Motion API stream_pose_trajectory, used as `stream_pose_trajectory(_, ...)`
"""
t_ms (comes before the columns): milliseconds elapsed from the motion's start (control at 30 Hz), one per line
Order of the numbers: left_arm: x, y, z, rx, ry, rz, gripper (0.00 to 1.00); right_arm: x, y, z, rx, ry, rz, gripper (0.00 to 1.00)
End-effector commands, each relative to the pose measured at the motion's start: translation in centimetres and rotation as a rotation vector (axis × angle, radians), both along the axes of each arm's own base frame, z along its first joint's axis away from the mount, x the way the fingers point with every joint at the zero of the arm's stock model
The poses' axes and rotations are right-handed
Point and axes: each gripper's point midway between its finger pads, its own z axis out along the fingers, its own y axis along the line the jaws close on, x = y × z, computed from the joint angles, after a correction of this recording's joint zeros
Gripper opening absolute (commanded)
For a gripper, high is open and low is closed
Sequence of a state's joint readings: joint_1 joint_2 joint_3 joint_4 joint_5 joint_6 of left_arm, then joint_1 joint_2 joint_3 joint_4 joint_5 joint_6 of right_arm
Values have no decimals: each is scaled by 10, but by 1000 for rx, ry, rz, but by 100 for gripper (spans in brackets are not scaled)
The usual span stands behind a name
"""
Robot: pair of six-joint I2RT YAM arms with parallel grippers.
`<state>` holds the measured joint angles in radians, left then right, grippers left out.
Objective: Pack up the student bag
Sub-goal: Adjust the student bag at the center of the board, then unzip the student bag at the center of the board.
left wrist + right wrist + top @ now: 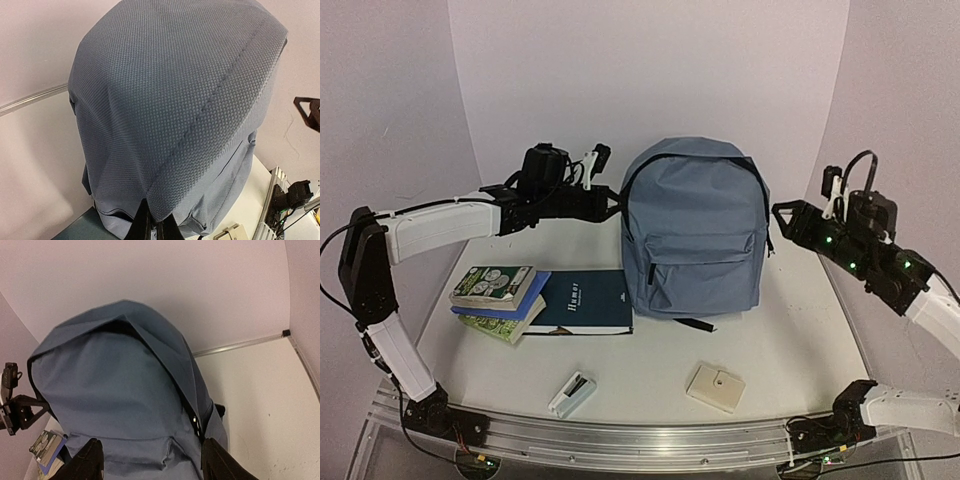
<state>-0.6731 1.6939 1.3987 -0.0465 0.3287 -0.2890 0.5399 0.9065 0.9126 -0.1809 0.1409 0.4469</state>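
The left tool [152,227] is clenched on a fold of the backpack [695,230], at its upper side. The right tool [780,220] is released, fingers [90,460] spread, just beside the opposite flank without touching. The backpack stands upright between them. Its zipper pull [196,422] faces the right tool, likely the nearer arm. Open desk [790,330] lies below, the wall [650,70] beyond.
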Motion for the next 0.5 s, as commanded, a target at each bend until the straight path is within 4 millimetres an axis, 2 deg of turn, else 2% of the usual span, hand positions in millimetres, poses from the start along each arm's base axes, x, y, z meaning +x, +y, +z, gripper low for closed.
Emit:
stream_pose_trajectory(0,7,4,23,-22,-71,17,0,-5,6,-74,23,209,31,58)
stream_pose_trajectory(67,5,4,23,-20,-73,6,0,-3,1,-92,26,251,26,54)
stream_pose_trajectory(133,3,4,22,-16,-72,0,0,1,-2,-103,31,273,26,50)
stream_pose_trajectory(300,0,4,19,-11,-59,-13,0,12,-9,-118,0,289,7,43)
stream_pose_trajectory(467,-3,3,15,-14,-41,-22,0,21,-3,-119,-22,288,29,37)
